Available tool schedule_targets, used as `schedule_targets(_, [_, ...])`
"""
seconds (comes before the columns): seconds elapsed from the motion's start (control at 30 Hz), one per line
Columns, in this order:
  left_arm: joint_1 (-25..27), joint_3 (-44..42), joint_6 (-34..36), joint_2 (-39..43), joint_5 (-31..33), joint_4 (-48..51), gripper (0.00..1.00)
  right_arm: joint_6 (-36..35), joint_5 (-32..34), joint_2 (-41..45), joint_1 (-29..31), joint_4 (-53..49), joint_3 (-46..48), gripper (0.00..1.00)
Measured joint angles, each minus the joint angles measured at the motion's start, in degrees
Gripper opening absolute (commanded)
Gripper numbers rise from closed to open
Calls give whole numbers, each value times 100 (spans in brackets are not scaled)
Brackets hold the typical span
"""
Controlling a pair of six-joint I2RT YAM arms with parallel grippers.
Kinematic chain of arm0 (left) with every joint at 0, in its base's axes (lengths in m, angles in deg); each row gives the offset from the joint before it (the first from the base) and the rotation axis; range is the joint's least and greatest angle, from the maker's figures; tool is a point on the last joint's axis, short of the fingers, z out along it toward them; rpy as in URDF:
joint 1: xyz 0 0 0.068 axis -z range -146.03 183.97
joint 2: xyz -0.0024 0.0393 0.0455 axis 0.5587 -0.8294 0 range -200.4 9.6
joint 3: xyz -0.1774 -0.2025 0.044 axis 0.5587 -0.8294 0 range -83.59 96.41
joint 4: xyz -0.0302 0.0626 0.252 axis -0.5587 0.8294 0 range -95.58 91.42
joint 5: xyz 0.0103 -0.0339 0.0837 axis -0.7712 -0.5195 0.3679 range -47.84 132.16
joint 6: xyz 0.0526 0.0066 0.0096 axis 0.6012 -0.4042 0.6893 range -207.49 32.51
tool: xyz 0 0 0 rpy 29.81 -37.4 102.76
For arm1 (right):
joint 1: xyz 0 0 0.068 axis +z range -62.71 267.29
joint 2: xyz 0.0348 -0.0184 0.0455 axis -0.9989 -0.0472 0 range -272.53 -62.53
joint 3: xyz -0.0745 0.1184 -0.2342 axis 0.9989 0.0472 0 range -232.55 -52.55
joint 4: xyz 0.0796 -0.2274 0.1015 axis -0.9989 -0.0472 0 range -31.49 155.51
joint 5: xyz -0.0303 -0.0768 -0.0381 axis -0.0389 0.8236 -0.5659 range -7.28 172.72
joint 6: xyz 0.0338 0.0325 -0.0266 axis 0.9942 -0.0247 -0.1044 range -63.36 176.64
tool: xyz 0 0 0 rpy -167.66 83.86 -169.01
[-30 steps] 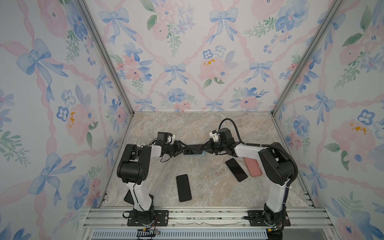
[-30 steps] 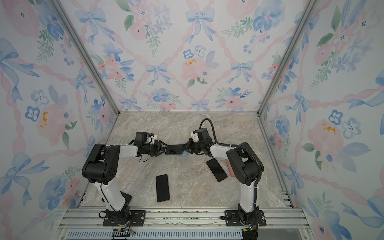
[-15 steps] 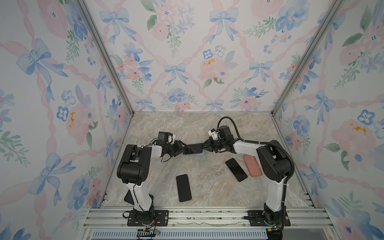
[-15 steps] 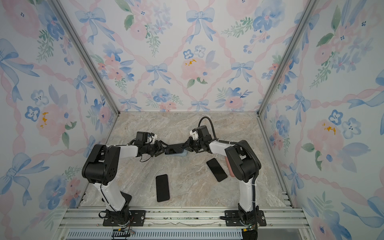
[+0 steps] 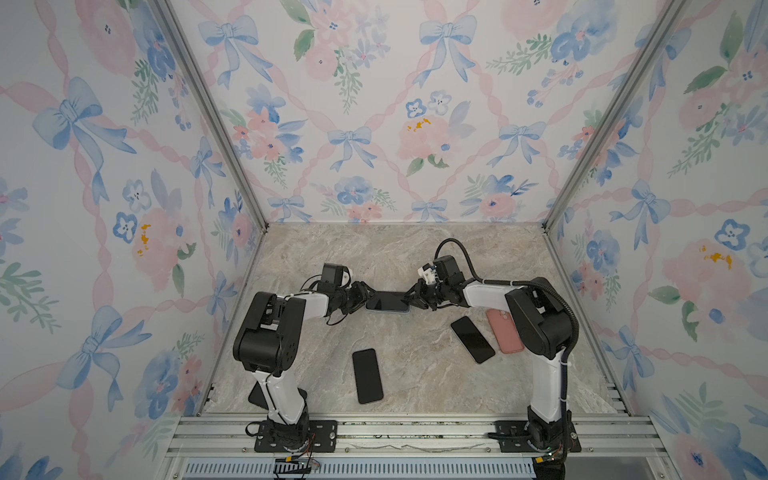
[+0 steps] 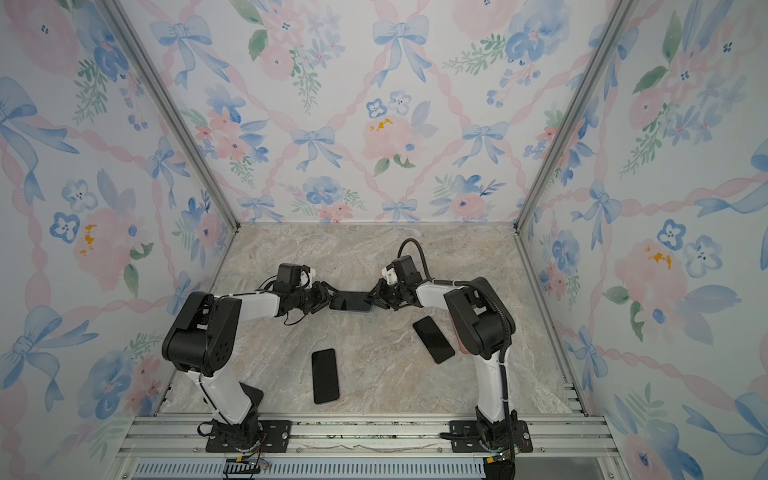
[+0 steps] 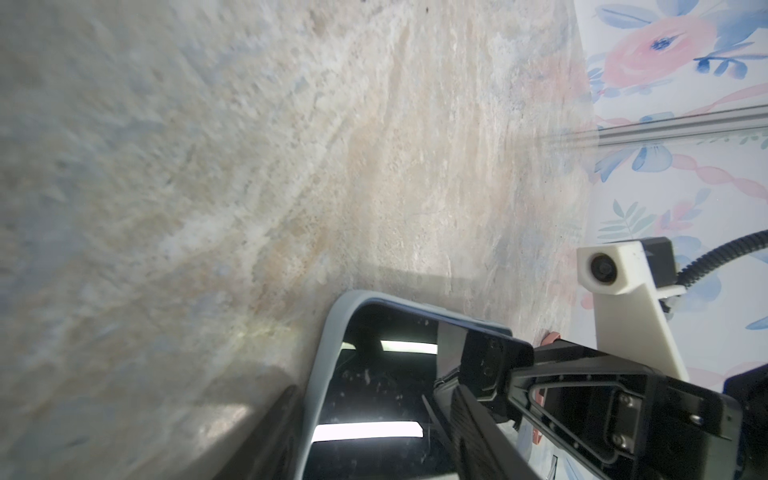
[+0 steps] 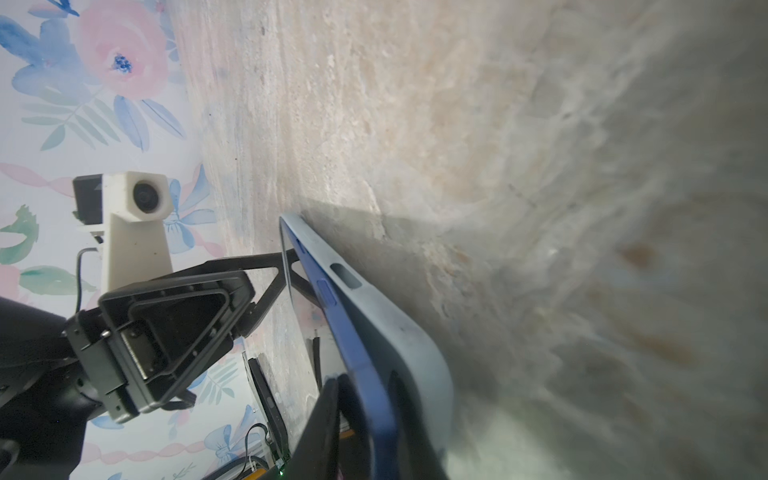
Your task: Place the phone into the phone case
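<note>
Phone (image 5: 386, 301) (screen dark, no legible writing) between both claws

Glossy glass, matt rubbery cases, stone-look table

The dark blue phone (image 7: 374, 386) has a glossy glass face mirroring lights, only partly seated in a matt, smooth pale grey-blue case (image 8: 399, 332) that looks rubbery. The marble-patterned table (image 5: 415, 257) looks matt and faintly grainy. The pink phone case (image 5: 500, 332) at right looks soft and matt; two loose black phones (image 5: 367, 376) shine smooth. Brushed aluminium rails (image 5: 415, 432) run along the near edge.
</note>
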Motion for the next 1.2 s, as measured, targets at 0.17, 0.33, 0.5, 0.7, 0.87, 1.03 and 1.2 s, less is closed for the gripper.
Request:
schedule_targets(0.17, [59, -90, -20, 28, 35, -136, 58, -118, 107, 0, 2, -238, -4, 27])
schedule_targets(0.33, [111, -133, -20, 39, -28, -188, 58, -310, 225, 13, 20, -601, -107, 35])
schedule_targets(0.5, [151, -199, -20, 46, -284, -186, 58, -527, 385, 105, 116, -975, -192, 41])
schedule_targets(0.7, [162, -310, -17, 87, -560, -168, 57, -887, 688, 216, 210, -1598, -380, 51])
schedule_targets(0.87, [195, -352, -15, 103, -680, -138, 57, -1191, 1051, 323, 308, -2175, -555, 57])
schedule_targets(1.03, [192, -356, 2, 107, -721, -105, 57, -1399, 1305, 387, 389, -2538, -715, 68])
schedule_targets(1.2, [192, -367, 4, 114, -723, -105, 57, -1547, 1458, 420, 433, -2699, -754, 78])
